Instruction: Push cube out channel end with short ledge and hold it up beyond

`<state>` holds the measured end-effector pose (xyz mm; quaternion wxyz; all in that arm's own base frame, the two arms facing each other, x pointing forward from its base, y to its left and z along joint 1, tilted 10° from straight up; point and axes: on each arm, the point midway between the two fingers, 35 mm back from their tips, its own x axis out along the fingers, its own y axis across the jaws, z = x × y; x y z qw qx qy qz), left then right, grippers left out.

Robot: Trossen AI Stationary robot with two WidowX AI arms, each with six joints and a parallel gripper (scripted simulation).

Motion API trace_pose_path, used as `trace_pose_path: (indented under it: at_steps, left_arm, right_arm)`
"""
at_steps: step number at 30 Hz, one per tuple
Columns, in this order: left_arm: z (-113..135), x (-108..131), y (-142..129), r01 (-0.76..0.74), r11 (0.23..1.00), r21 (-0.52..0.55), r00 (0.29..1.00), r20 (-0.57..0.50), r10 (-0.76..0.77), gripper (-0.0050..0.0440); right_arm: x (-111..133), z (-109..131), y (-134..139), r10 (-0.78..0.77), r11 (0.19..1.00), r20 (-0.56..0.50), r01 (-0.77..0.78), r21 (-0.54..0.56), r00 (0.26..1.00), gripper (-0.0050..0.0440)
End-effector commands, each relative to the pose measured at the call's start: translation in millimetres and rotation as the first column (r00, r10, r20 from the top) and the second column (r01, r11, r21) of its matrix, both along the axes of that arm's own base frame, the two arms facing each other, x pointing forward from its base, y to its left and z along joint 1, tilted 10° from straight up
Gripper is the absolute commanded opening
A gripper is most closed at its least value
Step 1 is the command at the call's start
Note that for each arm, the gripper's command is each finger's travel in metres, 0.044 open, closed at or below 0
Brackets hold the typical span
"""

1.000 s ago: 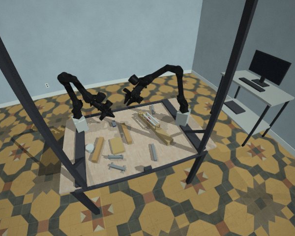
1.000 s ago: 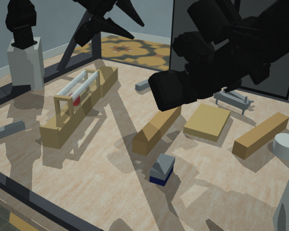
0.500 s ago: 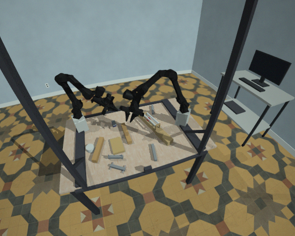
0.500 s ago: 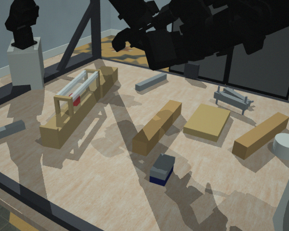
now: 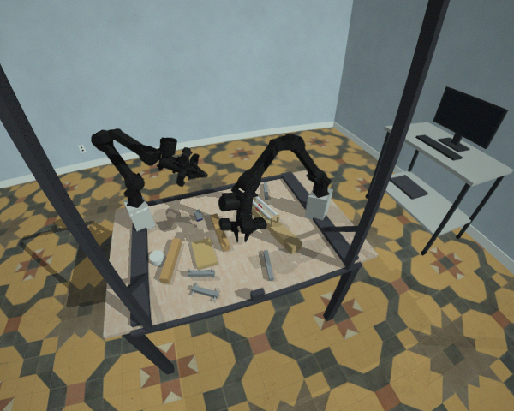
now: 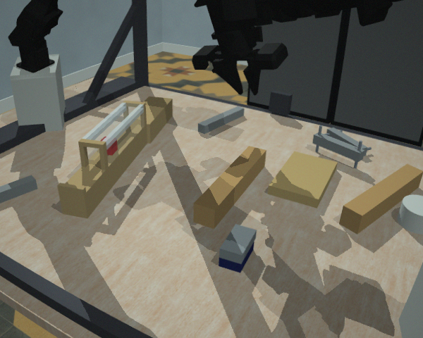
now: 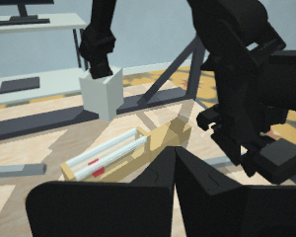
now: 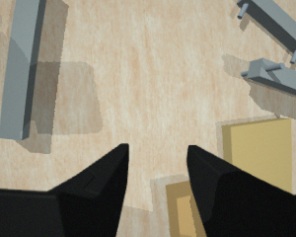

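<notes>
Tabletop (image 5: 283, 270) (image 6: 142, 262) (image 7: 54, 143) (image 8: 143, 74) of pale wood; patterned floor (image 5: 275, 376) (image 6: 178, 70) (image 7: 187, 81); blue wall (image 5: 204, 66) (image 6: 182, 22) (image 7: 153, 30)

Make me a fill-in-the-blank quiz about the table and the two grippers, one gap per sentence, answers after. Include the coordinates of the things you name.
1. The cube (image 5: 259, 206) (image 6: 112, 147) (image 7: 98, 171) in the channel (image 5: 281, 234) (image 6: 106, 185) (image 7: 168, 137) is ____.
2. Above the cube run ____ pale bars.
3. The small block with a gray upper part (image 5: 198, 215) (image 6: 237, 243) has a dark ____ lower part.
4. The left gripper (image 5: 206, 175) (image 7: 173, 153) has its fingertips together; those of the right gripper (image 5: 241, 240) (image 6: 247, 93) (image 7: 244, 167) (image 8: 158, 146) stand ____.

Missing words: red; two; blue; apart.
</notes>
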<state>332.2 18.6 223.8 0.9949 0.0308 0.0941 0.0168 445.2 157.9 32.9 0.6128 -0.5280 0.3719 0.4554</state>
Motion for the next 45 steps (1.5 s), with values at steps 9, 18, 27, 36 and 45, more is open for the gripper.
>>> trace_pose_path:
  at_steps: [9,18,27,36,45]
  left_arm:
    - [82.0,-9.1,-13.0,0.023,0.999,-0.036,0.981,0.193,-0.015,0.0]
    - [114.5,-19.7,-19.2,0.043,0.997,-0.058,0.962,0.271,-0.026,0.0]
    - [114.0,-19.9,-19.1,0.044,0.997,-0.057,0.962,0.272,-0.027,0.0]
    - [112.0,-19.5,-18.5,0.043,0.997,-0.058,0.963,0.268,-0.025,0.0]
    - [112.0,-19.5,-18.5,0.043,0.997,-0.058,0.963,0.268,-0.025,0.0]
  right_arm:
    - [-45.6,-51.8,83.8,-0.153,0.977,-0.147,0.127,-0.171,0.977,0.015]
    - [-73.7,-75.5,109.0,-0.211,0.95,-0.16,0.164,-0.267,0.964,0.015]
    - [-70.1,-71.8,108.6,-0.204,0.955,-0.154,0.162,-0.25,0.967,0.015]
    - [-70.3,-68.7,109.2,-0.203,0.957,-0.146,0.164,-0.241,0.968,0.015]
    - [-70.3,-68.7,109.2,-0.203,0.957,-0.146,0.164,-0.241,0.968,0.015]
